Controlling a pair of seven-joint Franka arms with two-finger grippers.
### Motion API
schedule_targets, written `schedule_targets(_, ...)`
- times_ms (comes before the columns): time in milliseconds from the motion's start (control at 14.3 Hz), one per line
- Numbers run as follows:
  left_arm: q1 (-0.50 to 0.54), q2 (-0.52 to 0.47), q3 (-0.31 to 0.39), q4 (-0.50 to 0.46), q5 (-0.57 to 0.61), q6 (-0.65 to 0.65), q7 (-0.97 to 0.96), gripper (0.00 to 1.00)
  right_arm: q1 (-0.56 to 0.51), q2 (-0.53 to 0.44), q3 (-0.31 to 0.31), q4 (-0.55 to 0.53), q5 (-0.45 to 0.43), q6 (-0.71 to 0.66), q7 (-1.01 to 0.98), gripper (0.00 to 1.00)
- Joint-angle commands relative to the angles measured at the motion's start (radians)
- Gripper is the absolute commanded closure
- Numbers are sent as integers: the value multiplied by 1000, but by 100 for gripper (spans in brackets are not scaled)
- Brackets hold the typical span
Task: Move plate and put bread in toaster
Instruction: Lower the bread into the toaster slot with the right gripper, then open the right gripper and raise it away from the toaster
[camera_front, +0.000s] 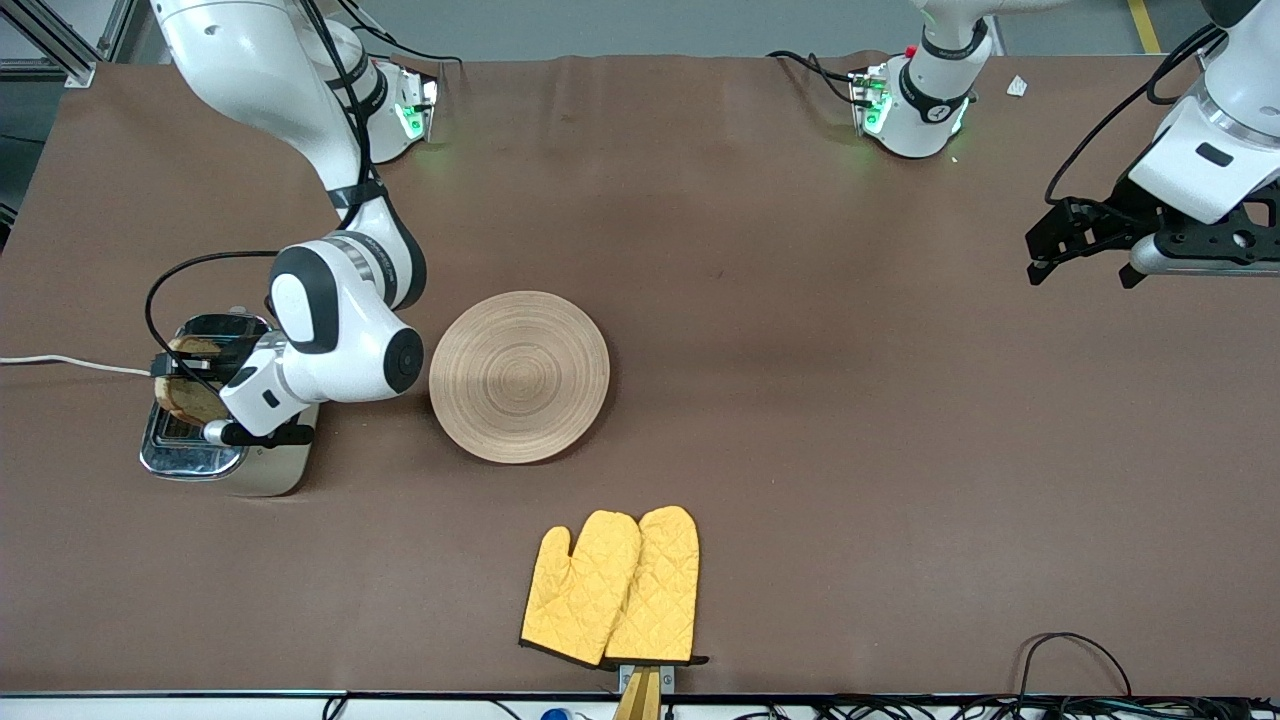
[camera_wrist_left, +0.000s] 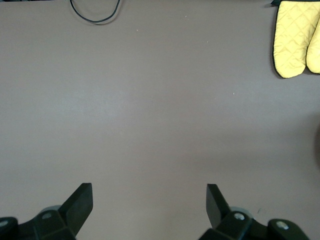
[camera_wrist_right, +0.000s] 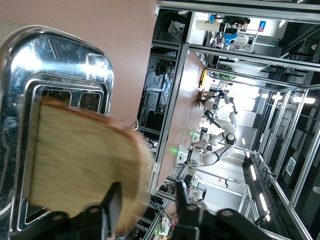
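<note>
The cream toaster (camera_front: 262, 470) with a chrome top (camera_wrist_right: 60, 55) stands at the right arm's end of the table. The bread (camera_front: 185, 400) leans over its slots, most of the slice showing above them; the right wrist view shows its broad face (camera_wrist_right: 80, 160). My right gripper (camera_front: 165, 368) is over the toaster, its fingers apart, with the bread's edge in the gap between them (camera_wrist_right: 146, 202). The wooden plate (camera_front: 519, 376) lies flat beside the toaster, toward the table's middle. My left gripper (camera_front: 1082, 278) waits open and empty in the air over bare table (camera_wrist_left: 150, 192) at the left arm's end.
A pair of yellow oven mitts (camera_front: 612, 588) lies near the front edge, nearer to the camera than the plate, and also shows in the left wrist view (camera_wrist_left: 295, 37). The toaster's white cord (camera_front: 60, 362) runs off the table's end. A black cable loop (camera_front: 1065, 650) lies at the front edge.
</note>
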Motion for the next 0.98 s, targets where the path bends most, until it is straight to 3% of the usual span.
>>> schedule_targets(0,5,7,1,21,-18,-17,13,0,-4,-3,8,-1,-26,-2,21,0)
schedule_targets(349,5,7,1,22,-17,-17,13,0,8,-57,16,32,-3,-52,15,0)
schedule_targets(419,5,7,1,22,-17,-17,8,0,7,-72,17,63,42,-64,15,0)
schedule_targets(699,5,7,1,24,-13,-17,8,0,-68,-132,-15,297,485,-95,9,0)
schedule_targets(909,5,7,1,24,-6,-17,11,0,-172,-224,-15,319,740,-75,12,0)
